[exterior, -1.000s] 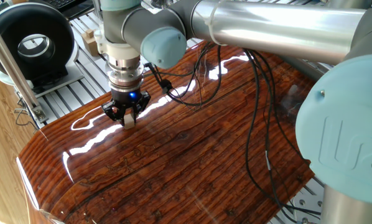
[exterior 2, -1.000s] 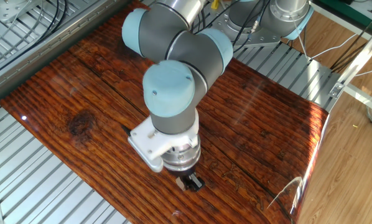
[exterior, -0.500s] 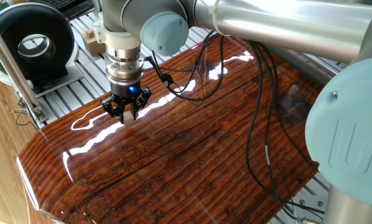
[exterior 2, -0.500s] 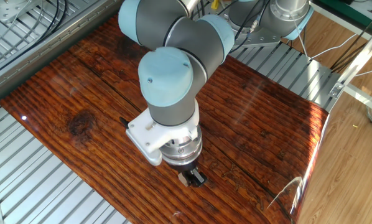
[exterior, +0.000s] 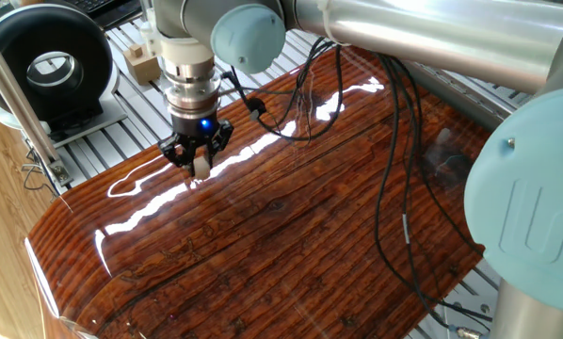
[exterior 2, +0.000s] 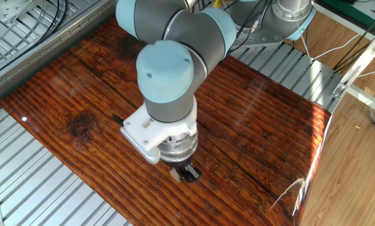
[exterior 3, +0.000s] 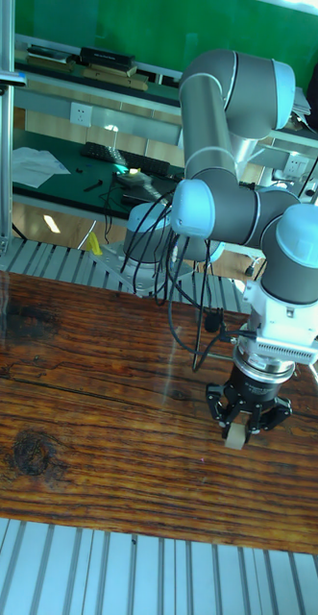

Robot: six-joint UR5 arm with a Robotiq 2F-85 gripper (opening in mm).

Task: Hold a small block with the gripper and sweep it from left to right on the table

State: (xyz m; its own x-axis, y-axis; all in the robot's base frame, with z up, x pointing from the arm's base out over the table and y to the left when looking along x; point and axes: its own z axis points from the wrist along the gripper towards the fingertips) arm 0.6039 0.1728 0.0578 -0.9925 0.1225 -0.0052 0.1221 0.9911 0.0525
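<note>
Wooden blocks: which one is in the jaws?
The small block, pale and clamped between the gripper jaws over the table; the larger tan block sits behind on the aluminium frame.

Glossy reddish-brown striped table point(exterior: 291, 245) on ribbed aluminium frame point(exterior 2: 43, 188).

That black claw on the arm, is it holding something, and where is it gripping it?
Yes. The gripper is shut on the small block, a pale cube pinched by its upper sides between the two fingertips, its lower end sticking out just above the table.

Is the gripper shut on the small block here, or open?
Shut on it. The gripper has its black fingers closed around the small block, whose pale end sticks out below them above the table.
</note>
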